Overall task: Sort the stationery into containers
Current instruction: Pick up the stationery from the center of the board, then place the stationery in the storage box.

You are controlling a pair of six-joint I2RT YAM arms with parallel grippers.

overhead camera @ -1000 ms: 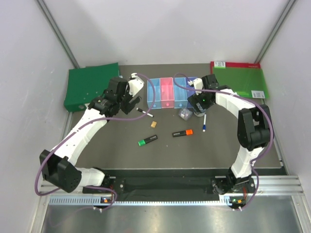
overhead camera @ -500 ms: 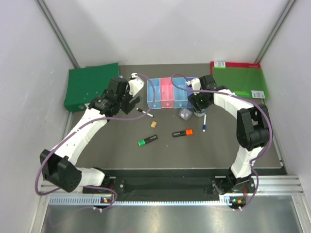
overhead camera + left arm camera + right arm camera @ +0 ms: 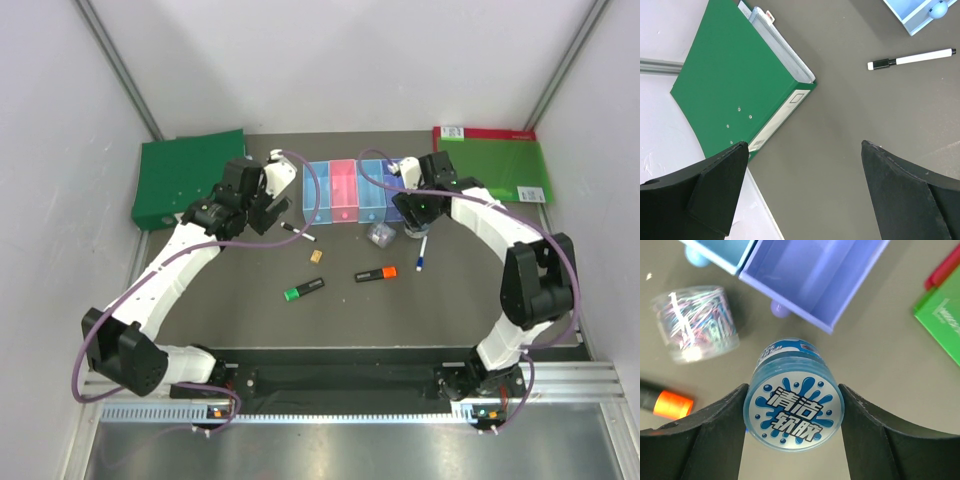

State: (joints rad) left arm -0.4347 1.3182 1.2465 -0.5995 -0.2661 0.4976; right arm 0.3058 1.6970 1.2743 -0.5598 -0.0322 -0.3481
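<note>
My right gripper is shut on the round blue tin, with a finger on each side of it, just in front of the purple-blue tray. In the top view the tin shows under the right gripper. The clear clip box lies to its left. The four joined trays stand at the back middle. My left gripper is open and empty over bare table near the black-white marker. The tan block, green-capped highlighter, orange-capped highlighter and blue-white pen lie on the table.
A green folder lies at the back left, close to my left gripper. A green red-edged board lies at the back right, beside the purple-blue tray. White walls close in the table on three sides.
My right wrist has shifted slightly right and back with the tin, and its elbow has swung outward. The left arm has not moved.
</note>
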